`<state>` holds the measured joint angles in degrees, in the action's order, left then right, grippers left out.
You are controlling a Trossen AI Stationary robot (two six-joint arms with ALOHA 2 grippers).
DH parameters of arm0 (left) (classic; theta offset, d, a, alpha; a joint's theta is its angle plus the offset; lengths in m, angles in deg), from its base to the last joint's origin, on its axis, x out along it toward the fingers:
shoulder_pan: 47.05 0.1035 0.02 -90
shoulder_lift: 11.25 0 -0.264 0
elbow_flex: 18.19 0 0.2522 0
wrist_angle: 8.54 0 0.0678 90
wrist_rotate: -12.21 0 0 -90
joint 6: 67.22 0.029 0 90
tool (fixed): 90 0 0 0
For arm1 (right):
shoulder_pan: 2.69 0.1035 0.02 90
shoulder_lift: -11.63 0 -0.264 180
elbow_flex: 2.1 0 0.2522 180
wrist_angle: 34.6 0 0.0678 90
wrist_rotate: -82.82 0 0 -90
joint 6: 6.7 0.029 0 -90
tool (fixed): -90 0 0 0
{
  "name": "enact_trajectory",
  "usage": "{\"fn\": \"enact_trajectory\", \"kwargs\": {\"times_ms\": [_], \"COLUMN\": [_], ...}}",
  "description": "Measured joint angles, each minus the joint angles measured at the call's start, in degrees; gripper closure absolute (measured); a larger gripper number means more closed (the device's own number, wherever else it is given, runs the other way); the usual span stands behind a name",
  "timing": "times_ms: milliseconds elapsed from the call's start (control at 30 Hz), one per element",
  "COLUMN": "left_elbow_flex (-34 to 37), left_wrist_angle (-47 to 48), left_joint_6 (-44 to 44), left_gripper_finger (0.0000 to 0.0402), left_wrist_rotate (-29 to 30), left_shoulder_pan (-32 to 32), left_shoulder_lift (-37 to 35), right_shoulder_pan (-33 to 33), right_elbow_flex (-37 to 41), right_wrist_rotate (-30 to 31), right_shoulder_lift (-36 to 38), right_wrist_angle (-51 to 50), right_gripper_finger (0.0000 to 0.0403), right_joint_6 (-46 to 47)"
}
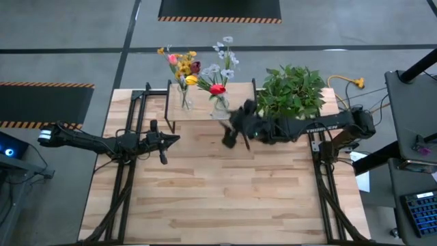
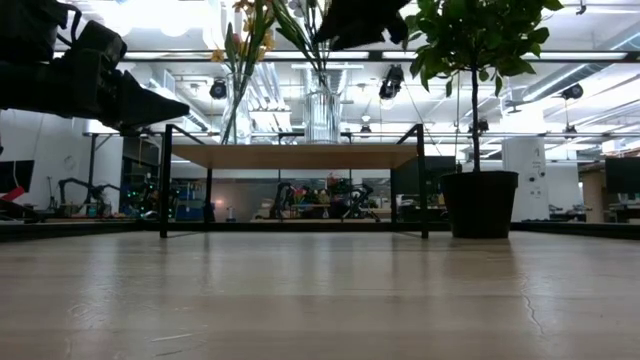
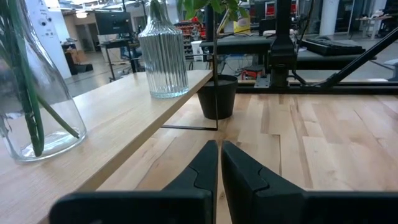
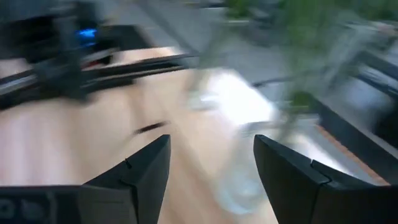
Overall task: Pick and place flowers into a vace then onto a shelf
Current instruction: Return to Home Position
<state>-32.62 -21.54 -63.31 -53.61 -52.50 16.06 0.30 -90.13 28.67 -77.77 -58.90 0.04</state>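
Observation:
The shelf (image 1: 205, 115) stands at the table's far edge, and two glass vases stand on its wood top. The left vase (image 1: 184, 101) holds yellow, pink and maroon flowers (image 1: 183, 65). The ribbed right vase (image 1: 220, 104) holds red and pale white-lilac flowers (image 1: 220, 72). My right gripper (image 1: 237, 134) is open, just in front and to the right of the ribbed vase (image 4: 245, 168), and touches nothing. My left gripper (image 1: 164, 141) is shut and hovers in front of the shelf's left end, its fingers (image 3: 219, 163) empty.
A bushy potted plant (image 1: 293, 92) stands on the table right of the shelf, its black pot (image 2: 480, 203) close to the shelf's legs and under my right arm. Bare wood table (image 1: 225, 198) stretches toward the near edge. A yellow cable (image 1: 345, 82) lies beyond the far right corner.

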Motion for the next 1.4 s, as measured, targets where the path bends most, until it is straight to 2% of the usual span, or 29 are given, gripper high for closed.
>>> {"fn": "enact_trajectory", "kwargs": {"times_ms": [67, 200, 433, 667, 800, 967, 1067, 1200, 1333, 1400], "left_elbow_flex": [0.00, -0.04, -0.06, -0.09, -0.09, -0.09, -0.11, -0.11, -0.11, -0.11], "left_wrist_angle": [0.00, 0.00, -0.04, -1.75, -1.79, -4.89, -5.76, -6.33, -10.38, -10.62], "left_joint_6": [0.01, 0.01, -0.58, -1.28, -1.28, -1.32, -1.29, -0.47, 0.03, 0.05], "left_gripper_finger": [0.0398, 0.0398, 0.0398, 0.0398, 0.0398, 0.0398, 0.0398, 0.0398, 0.0398, 0.0398], "left_wrist_rotate": [0.02, 0.00, 0.00, -0.02, -0.05, -0.13, -0.18, -0.18, -0.22, -0.24], "left_shoulder_pan": [0.00, 0.00, 0.00, 0.00, 0.00, 0.00, 0.00, -0.02, -0.02, -0.02], "left_shoulder_lift": [-0.02, -0.02, -0.08, -0.09, -0.09, -0.09, -0.07, -0.07, -0.09, -0.53], "right_shoulder_pan": [2.44, 7.44, 16.00, 25.49, 26.45, 22.06, 16.15, 3.99, -7.08, -10.21], "right_elbow_flex": [0.50, 2.87, 12.94, 33.29, 44.22, 54.17, 59.04, 63.67, 65.42, 65.63], "right_wrist_rotate": [-2.71, -2.88, -2.99, -2.96, -2.88, -4.88, -13.48, -24.11, -36.65, -39.66], "right_shoulder_lift": [0.00, 0.67, 7.57, 14.60, 16.83, 22.84, 29.46, 38.38, 43.43, 44.94], "right_wrist_angle": [-0.67, -3.38, -1.12, 20.83, 36.00, 43.44, 46.34, 46.90, 45.40, 44.65], "right_gripper_finger": [0.0184, 0.0184, 0.0184, 0.0184, 0.0184, 0.0184, 0.0184, 0.0184, 0.0184, 0.0184], "right_joint_6": [-1.11, -1.03, 2.55, 2.64, -0.20, -3.86, -5.53, -5.22, -3.89, -3.90]}}
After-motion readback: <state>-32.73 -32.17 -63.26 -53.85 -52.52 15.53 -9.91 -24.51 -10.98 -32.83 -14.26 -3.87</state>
